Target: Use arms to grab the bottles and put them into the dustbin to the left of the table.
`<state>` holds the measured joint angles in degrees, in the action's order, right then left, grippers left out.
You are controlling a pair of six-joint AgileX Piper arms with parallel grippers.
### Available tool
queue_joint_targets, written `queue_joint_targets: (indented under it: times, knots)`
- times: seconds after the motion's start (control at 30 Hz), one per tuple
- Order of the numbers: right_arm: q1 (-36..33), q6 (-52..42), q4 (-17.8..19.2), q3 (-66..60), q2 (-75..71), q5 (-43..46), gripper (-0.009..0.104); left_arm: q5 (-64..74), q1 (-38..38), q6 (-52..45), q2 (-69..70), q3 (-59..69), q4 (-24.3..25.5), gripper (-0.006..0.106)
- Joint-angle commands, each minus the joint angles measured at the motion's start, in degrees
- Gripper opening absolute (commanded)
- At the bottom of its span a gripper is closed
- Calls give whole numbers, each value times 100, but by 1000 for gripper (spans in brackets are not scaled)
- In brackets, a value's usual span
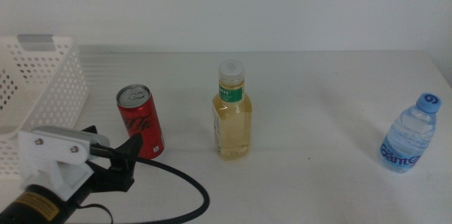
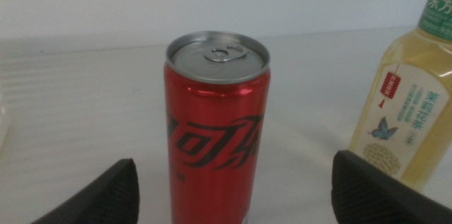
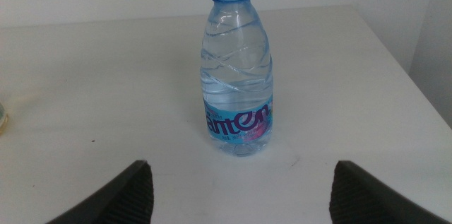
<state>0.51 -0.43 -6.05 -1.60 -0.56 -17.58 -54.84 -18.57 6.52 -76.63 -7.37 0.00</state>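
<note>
While left pincer gapes, red can upright ahead of jaws, untouched; right pincer apart before water bottle.

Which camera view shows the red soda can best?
The left wrist view: the red soda can shows large, upright beyond the open left gripper jaws. The middle view shows it small; the right wrist view does not show it.

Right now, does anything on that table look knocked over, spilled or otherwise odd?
Nothing stands out. The slim red soda can, the clear bottle of yellow liquid and the small blue-capped water bottle all stand upright and capped on a dry off-white tabletop. The left hand is open beside the can.
</note>
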Motion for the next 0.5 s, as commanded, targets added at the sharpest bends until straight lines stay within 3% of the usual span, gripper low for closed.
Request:
queue_joint_targets:
  times: [0.0, 0.1, 0.47]
  knots:
    - [36, -33, 26, 43, -159, 424, 65, -1128, -11, 53, -369, -129, 0, 89]
    - [36, -33, 26, 43, -159, 424, 65, -2011, -5, 160, -1039, -169, -63, 89]
    - [36, -33, 26, 43, -159, 424, 65, -2058, 36, 59, -2147, -974, 0, 89]
